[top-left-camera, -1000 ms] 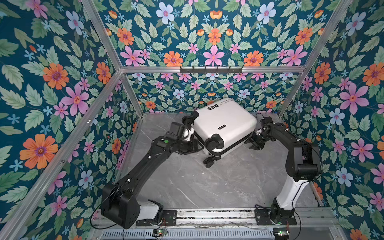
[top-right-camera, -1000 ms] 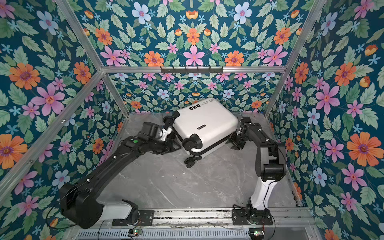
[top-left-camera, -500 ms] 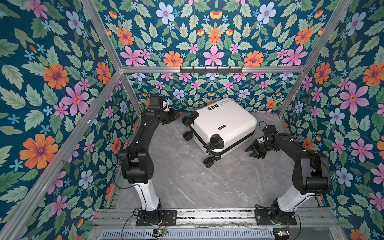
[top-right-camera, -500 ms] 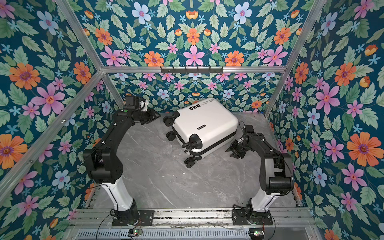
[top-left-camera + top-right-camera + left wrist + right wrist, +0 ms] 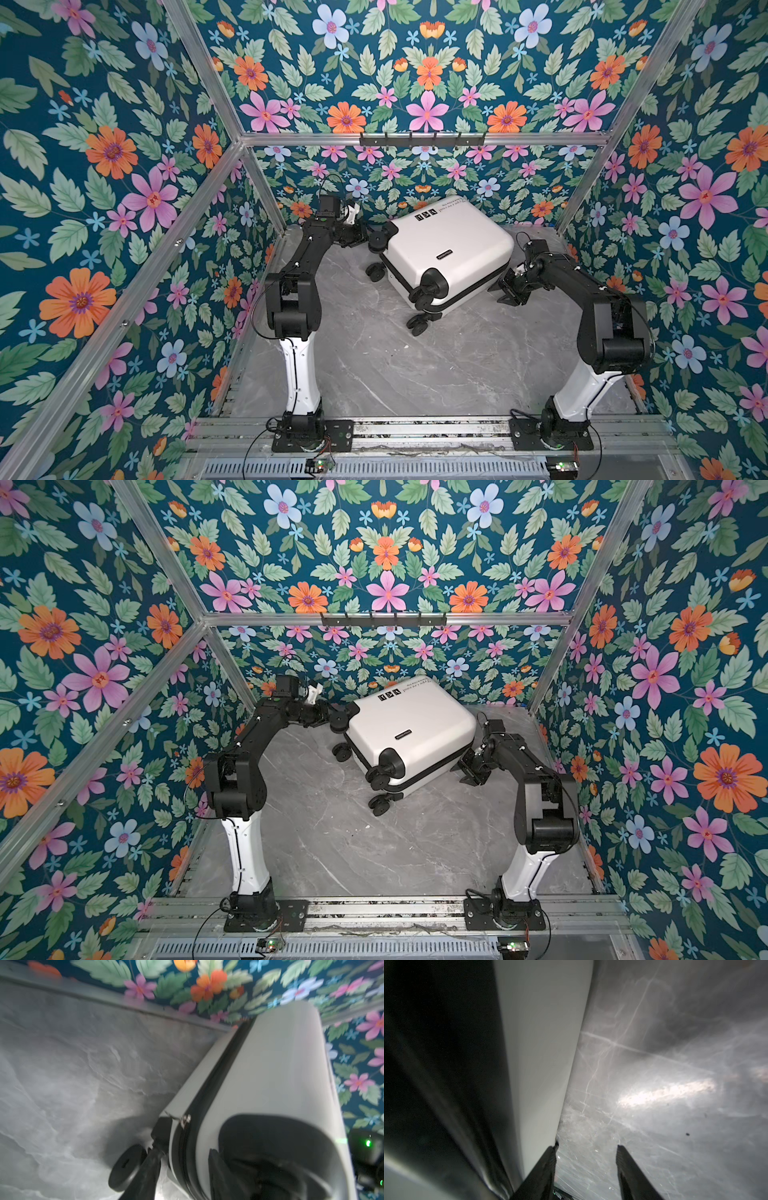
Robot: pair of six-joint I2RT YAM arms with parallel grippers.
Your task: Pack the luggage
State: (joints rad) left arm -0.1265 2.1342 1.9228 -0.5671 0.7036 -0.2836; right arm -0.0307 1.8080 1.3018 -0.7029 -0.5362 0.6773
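Note:
The luggage (image 5: 449, 249) (image 5: 411, 725) is a white hard-shell suitcase lying flat and zipped at the back of the table, its black wheels (image 5: 417, 324) toward the front left. My left gripper (image 5: 365, 235) (image 5: 326, 712) sits at its back-left corner beside a wheel (image 5: 378, 241). In the left wrist view that gripper (image 5: 184, 1148) has its jaws apart around the zipper edge (image 5: 207, 1088); contact cannot be made out. My right gripper (image 5: 509, 291) (image 5: 587, 1145) is open and low at the suitcase's right side, with one finger (image 5: 548, 1163) against the shell (image 5: 542, 1053) and only table between the fingers.
The grey marble table (image 5: 374, 365) is boxed in by floral walls on three sides with aluminium posts. A black hook rail (image 5: 422, 139) hangs on the back wall. The arm bases sit on a rail (image 5: 428, 432) at the front edge.
The left arm left the suitcase's front-left side, folded back and came to its back-left corner. The right gripper barely moved at the right side. The suitcase barely moved.

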